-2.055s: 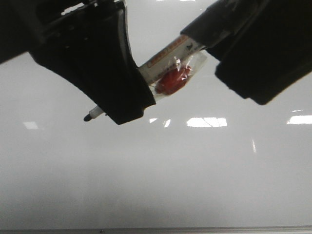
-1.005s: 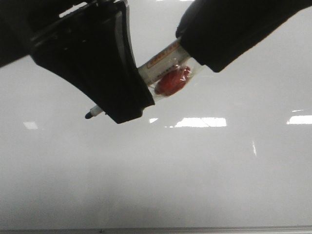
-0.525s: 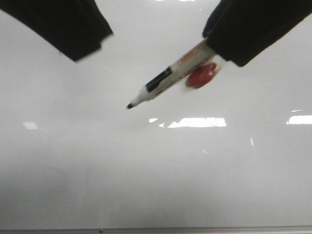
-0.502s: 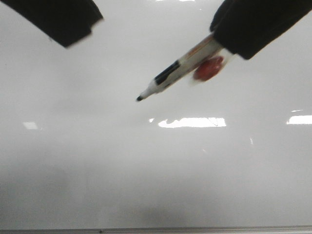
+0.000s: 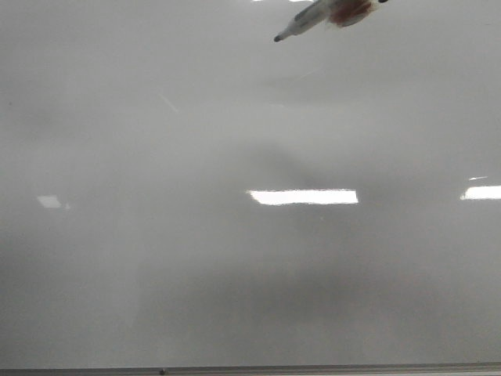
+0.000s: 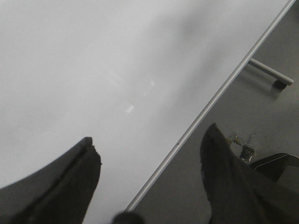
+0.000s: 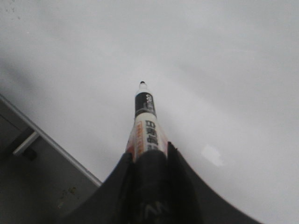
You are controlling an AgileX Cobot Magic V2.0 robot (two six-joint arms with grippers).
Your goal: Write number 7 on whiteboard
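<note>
The whiteboard [image 5: 235, 258] fills the front view, glossy grey-white with light reflections; no black marker line shows on it, so the number 7 is not in view. A white marker [image 5: 309, 19] with a black tip and a red blob behind it pokes in at the top edge of the front view, above the board. My right gripper [image 7: 150, 156] is shut on the marker [image 7: 145, 121], whose uncapped tip points at the whiteboard [image 7: 210, 70]. My left gripper [image 6: 149, 154] is open and empty over the edge of the whiteboard [image 6: 93, 60]. Neither gripper shows in the front view.
A thin grey metal edge strip [image 5: 313, 368] runs along the board's near side. It also shows in the left wrist view [image 6: 219, 93] and the right wrist view [image 7: 51, 144]. Beyond it lies a grey surface with a metal bar [image 6: 264, 72].
The left gripper has let go of the marker and left the front view. The right gripper has carried the marker up and right, until only its tip end shows at the top edge.
</note>
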